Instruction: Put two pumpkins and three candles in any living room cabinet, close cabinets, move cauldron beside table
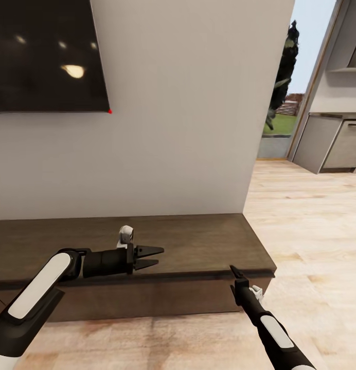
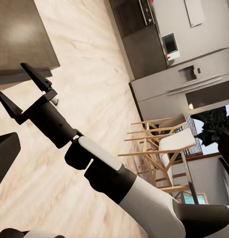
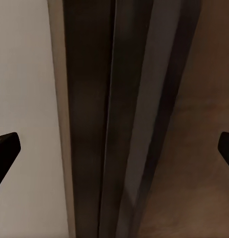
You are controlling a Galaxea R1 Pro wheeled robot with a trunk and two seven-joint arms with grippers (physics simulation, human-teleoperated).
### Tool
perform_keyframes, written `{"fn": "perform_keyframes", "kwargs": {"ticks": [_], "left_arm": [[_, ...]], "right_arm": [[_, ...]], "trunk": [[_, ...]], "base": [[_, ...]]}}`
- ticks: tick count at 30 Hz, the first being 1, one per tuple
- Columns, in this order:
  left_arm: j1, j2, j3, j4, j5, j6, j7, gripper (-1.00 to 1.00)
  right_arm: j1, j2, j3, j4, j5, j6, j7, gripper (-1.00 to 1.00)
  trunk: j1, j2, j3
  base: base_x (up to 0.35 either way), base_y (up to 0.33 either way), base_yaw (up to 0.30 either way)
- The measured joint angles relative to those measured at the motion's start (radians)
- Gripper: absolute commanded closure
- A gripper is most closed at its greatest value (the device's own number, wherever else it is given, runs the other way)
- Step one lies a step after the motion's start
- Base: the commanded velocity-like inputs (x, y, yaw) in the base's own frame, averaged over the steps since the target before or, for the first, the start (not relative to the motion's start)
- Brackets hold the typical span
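Note:
The cabinet (image 1: 198, 241), a long low dark brown unit, runs under the black TV along the white wall. Its front sits slightly back beneath the top edge. My left gripper (image 1: 153, 257) is open and empty, hovering over the front part of the cabinet top and pointing right. My right gripper (image 1: 234, 277) is open just in front of the cabinet's right end; the left wrist view shows its spread fingers (image 2: 37, 79) beside the cabinet corner (image 2: 20, 34). The right wrist view looks close at the cabinet's front edge (image 3: 94, 124). The pumpkins, candles, cauldron and table are out of view.
The TV (image 1: 44, 51) hangs at the upper left. Pale wood floor (image 1: 312, 231) opens to the right toward grey kitchen units (image 1: 337, 144) and a glass door (image 1: 281, 103). In the left wrist view stand a steel fridge (image 2: 193, 84) and wooden chairs (image 2: 164, 148).

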Motion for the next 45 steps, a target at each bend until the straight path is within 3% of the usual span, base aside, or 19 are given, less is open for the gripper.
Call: {"fn": "perform_keyframes", "kwargs": {"ticks": [14,17,31,34,45], "left_arm": [[0.000,0.000,0.001,0.000,0.000,0.000,0.000,-1.00],[0.000,0.000,0.001,0.000,-0.001,0.000,0.000,-1.00],[0.000,0.000,0.001,0.000,0.000,0.000,0.000,-1.00],[0.000,0.000,0.001,0.000,-0.001,0.000,0.000,-1.00],[0.000,0.000,0.001,0.000,-0.001,0.000,0.000,-1.00]], "right_arm": [[0.000,0.000,0.001,0.001,0.000,0.001,0.000,-1.00],[0.000,0.000,0.001,0.001,0.000,0.001,0.000,-1.00],[0.000,0.000,0.002,0.001,0.000,0.001,0.000,-1.00],[0.000,0.000,0.002,0.001,0.000,0.001,0.000,-1.00],[0.000,0.000,0.002,0.001,0.000,0.001,0.000,-1.00]], "trunk": [[0.000,0.000,0.000],[0.002,-0.001,-0.012],[0.002,-0.001,-0.012],[0.003,-0.001,-0.023],[0.003,-0.002,-0.027]], "base": [[0.023,0.000,0.000],[0.000,0.000,0.000],[0.000,0.000,0.000],[0.000,0.000,0.000],[0.000,0.000,0.000]]}}
